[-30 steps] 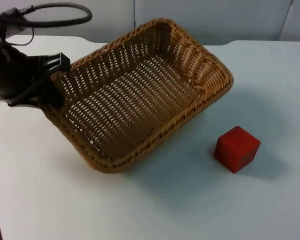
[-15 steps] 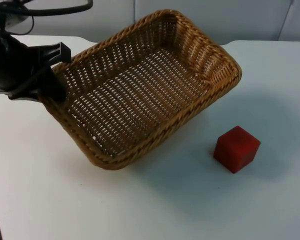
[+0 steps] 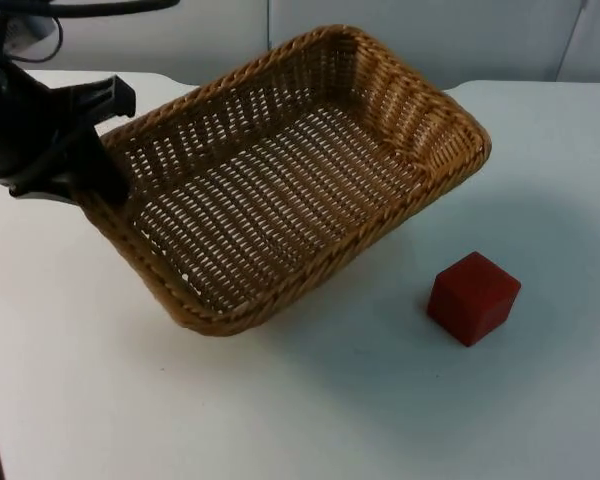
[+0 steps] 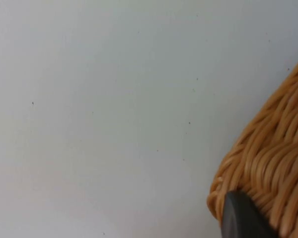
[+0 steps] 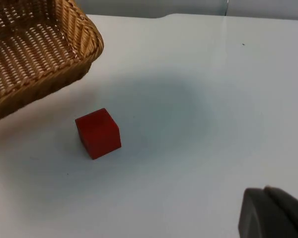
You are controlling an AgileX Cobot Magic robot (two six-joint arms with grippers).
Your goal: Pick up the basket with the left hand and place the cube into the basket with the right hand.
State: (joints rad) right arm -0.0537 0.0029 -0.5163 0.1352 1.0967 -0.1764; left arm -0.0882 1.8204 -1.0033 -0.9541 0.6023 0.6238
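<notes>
- Nearest the top camera I see bare white table [image 3: 310,420], and nothing rests on that stretch.
- A little farther back a red cube [image 3: 473,297] sits flat on the table, well apart from both arms and untouched.
- Beyond the cube and toward my left is a rectangular woven wicker basket [image 3: 280,190]; the cube lies just beside the basket's right-hand end, not inside it.
- The basket is tilted, with its near long rim lower than its far rim, and a soft shadow spreads under it toward the cube, so I judge it is lifted off the table.
- The left gripper [image 3: 90,150] is clamped on the rim at the basket's left end; in the left wrist view a black fingertip [image 4: 243,218] presses against the woven rim.
- The right gripper [image 5: 273,215] hangs above the table, well apart from the cube; I cannot tell whether its fingers are together or apart, as little of it can be made out.
- Farthest back, the table meets the grey partition wall [image 3: 430,30].
- My judgement: the basket pick-up is in hand and the cube step is not yet begun. Next I would hold the basket level with its mouth open upward, then bring the right gripper down over the cube, squared to two opposite faces.
</notes>
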